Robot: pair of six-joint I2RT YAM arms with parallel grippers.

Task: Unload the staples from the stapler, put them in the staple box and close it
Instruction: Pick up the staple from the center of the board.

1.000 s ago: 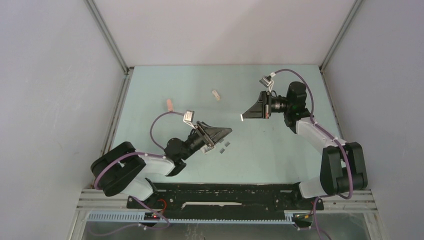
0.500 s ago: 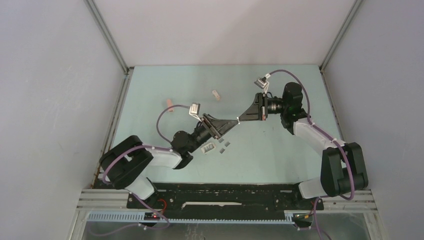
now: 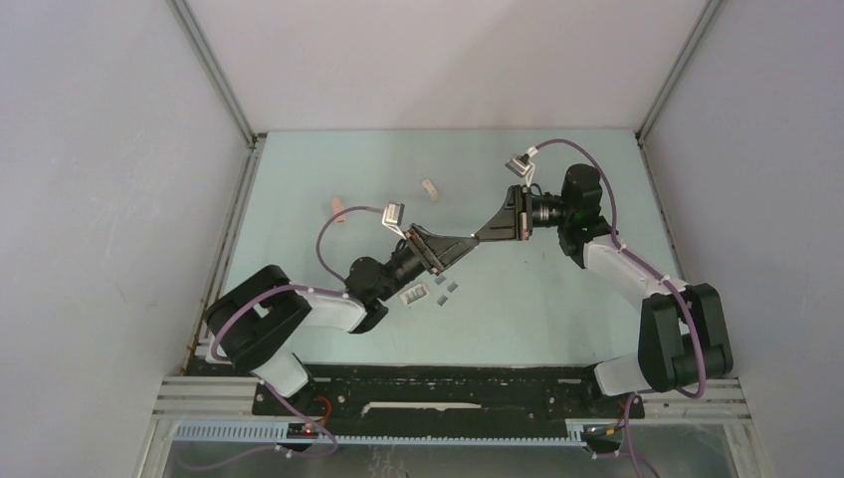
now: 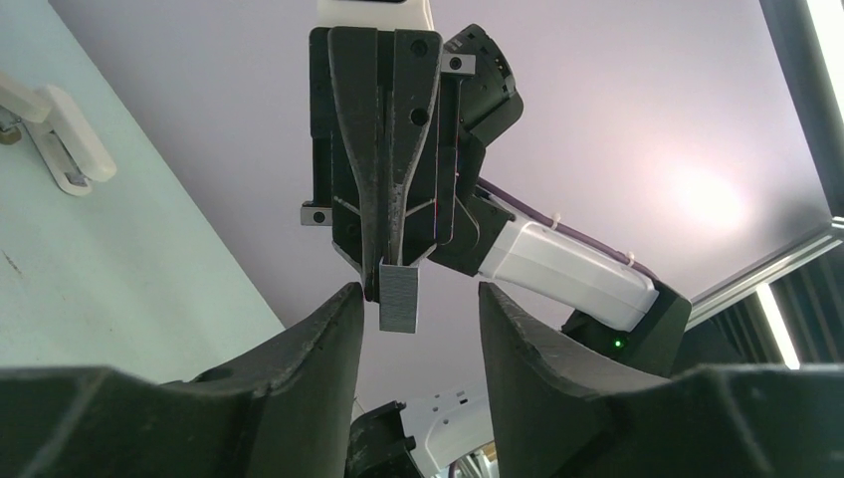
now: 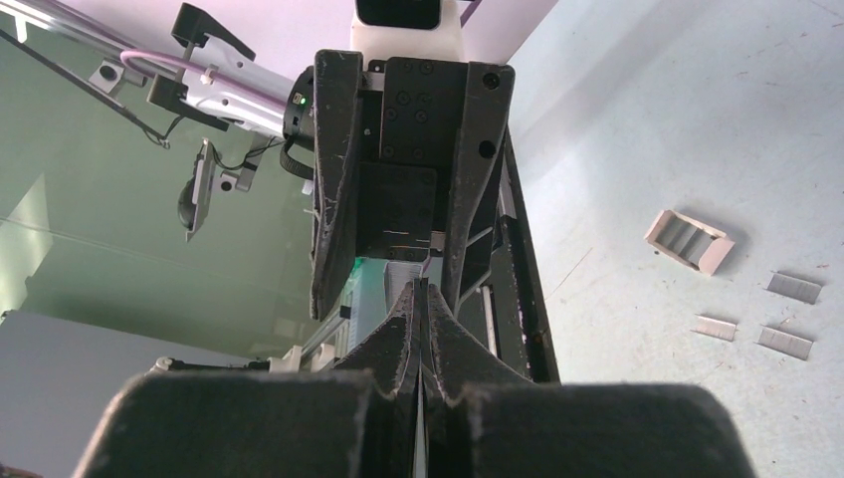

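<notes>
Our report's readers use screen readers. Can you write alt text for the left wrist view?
The right fingers, shut on a grey staple strip, hold it between the open left fingers. A white stapler lies on the pale green table at upper left.

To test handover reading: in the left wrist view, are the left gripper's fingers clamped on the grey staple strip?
No: the staple strip, pinched by the right gripper, hangs between left fingers standing wider than it.
</notes>
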